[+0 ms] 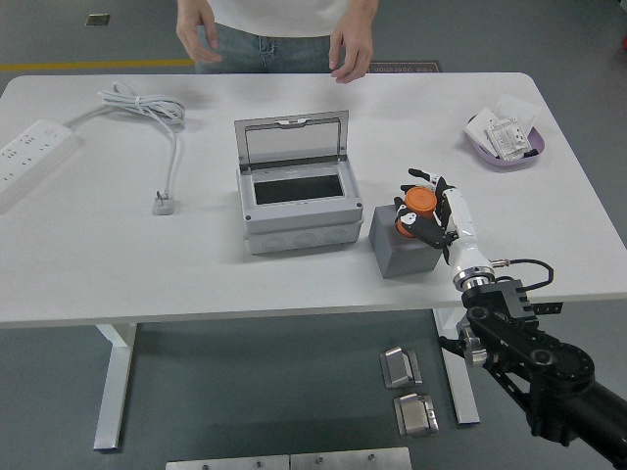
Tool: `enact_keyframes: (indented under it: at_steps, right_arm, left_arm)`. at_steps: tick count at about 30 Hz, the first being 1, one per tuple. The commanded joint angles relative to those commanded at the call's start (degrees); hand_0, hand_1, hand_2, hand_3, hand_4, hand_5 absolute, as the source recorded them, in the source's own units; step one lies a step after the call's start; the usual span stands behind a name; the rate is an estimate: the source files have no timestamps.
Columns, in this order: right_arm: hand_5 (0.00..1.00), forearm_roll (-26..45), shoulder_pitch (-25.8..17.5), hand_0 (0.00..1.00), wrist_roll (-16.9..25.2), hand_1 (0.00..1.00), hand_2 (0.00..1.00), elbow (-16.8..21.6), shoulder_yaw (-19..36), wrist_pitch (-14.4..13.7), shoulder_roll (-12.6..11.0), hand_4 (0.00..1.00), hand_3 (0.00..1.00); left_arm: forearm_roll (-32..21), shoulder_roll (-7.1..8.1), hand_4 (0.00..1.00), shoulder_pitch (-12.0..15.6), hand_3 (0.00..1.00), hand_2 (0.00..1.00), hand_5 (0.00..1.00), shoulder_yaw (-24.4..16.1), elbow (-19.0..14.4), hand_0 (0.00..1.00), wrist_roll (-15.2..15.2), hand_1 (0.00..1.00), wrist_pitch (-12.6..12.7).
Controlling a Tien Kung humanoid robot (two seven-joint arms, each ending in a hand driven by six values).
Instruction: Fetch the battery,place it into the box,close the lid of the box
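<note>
An orange cylindrical battery [419, 203] stands on a grey block [404, 243] right of the grey box [298, 204]. My right hand [427, 208] is curled around the battery, some digits on its near side and the others on its far side. The box sits at the table's middle with its clear lid [292, 136] standing open behind the dark opening. My left hand does not appear in the head view.
A person stands at the far edge, both hands [351, 49] hanging just above the table. A white power strip [29, 152] with coiled cable and plug [164, 202] lies far left. A purple dish [505, 140] of packets sits far right.
</note>
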Motion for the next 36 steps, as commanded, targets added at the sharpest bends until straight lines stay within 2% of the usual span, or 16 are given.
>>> enact_keyframes:
  at_steps: [10, 11, 16, 17, 22, 23, 36]
  right_arm:
    - [0.002, -0.4, 0.2, 0.677, -1.3, 0.638, 0.566, 0.3, -0.4, -0.3, 0.0, 0.366, 0.599]
    - [0.002, -0.3, 0.2, 0.685, -1.4, 0.634, 0.561, 0.3, -0.3, -0.3, 0.0, 0.334, 0.579]
    - [0.002, -0.1, 0.4, 0.685, -1.3, 0.634, 0.561, 0.6, -0.1, -0.2, 0.0, 0.334, 0.579]
    - [0.002, -0.1, 0.4, 0.702, -1.3, 0.626, 0.532, 0.7, 0.0, -0.3, -0.1, 0.200, 0.468]
    - [0.002, -0.4, 0.7, 0.702, -1.2, 0.626, 0.532, 1.5, 0.5, -0.6, -0.3, 0.200, 0.468]
    - [0.002, -0.6, 0.8, 0.700, -1.2, 0.616, 0.518, 1.7, 0.6, -0.6, -0.4, 0.161, 0.426]
    - [0.002, -2.0, 2.6, 0.695, -1.4, 0.615, 0.513, 2.9, 2.3, -1.4, -0.9, 0.116, 0.391]
  left_arm:
    - [-0.2, 0.00, 0.603, 0.0, 0.595, 0.591, 0.171, 0.1, 0.0, 0.584, -0.2, 0.644, 0.0]
    - [-0.2, -0.01, 0.602, 0.0, 0.595, 0.590, 0.170, 0.1, 0.0, 0.584, -0.2, 0.644, 0.0]
    - [-0.2, -0.03, 0.602, 0.0, 0.595, 0.590, 0.170, 0.1, 0.0, 0.584, -0.2, 0.644, 0.0]
    - [-0.2, -0.03, 0.601, 0.0, 0.595, 0.590, 0.169, 0.1, 0.0, 0.583, -0.2, 0.644, 0.0]
    - [-0.3, -0.06, 0.601, 0.0, 0.595, 0.590, 0.169, 0.1, 0.0, 0.583, -0.3, 0.644, 0.0]
    - [-0.4, -0.08, 0.600, 0.1, 0.595, 0.590, 0.165, 0.1, 0.0, 0.582, -0.3, 0.644, 0.0]
    - [-0.4, -0.08, 0.600, 0.0, 0.595, 0.589, 0.156, 0.1, -0.1, 0.582, -0.3, 0.644, 0.0]
